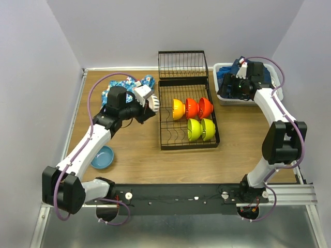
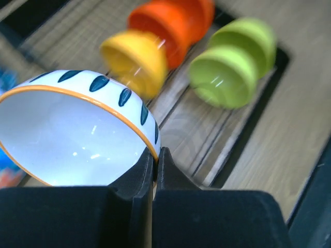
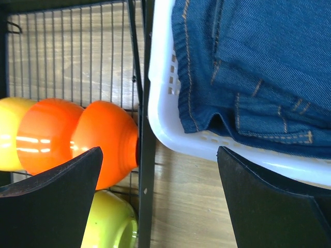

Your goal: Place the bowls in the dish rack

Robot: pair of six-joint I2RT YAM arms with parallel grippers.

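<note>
Inside the dish rack (image 1: 161, 120): yellow bowl (image 1: 178, 109), two orange bowls (image 1: 192, 108), two lime bowls (image 1: 194, 129), done. Left claw (image 2: 156, 155) pinches the white bowl (image 2: 77, 139) by its rim just beside the rack; blue bowl (image 1: 102, 157) still sits on the bench (image 1: 145, 165). Right claw (image 3: 160, 155) spread, empty, by the basket (image 3: 165, 119).

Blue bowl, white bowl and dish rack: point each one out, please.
Blue bowl (image 1: 102, 157): top external view, on its hollow inside.
White bowl (image 2: 72, 134): left wrist view, on its glossy inner surface.
Dish rack (image 1: 186, 146): top external view, on its near rim.
</note>
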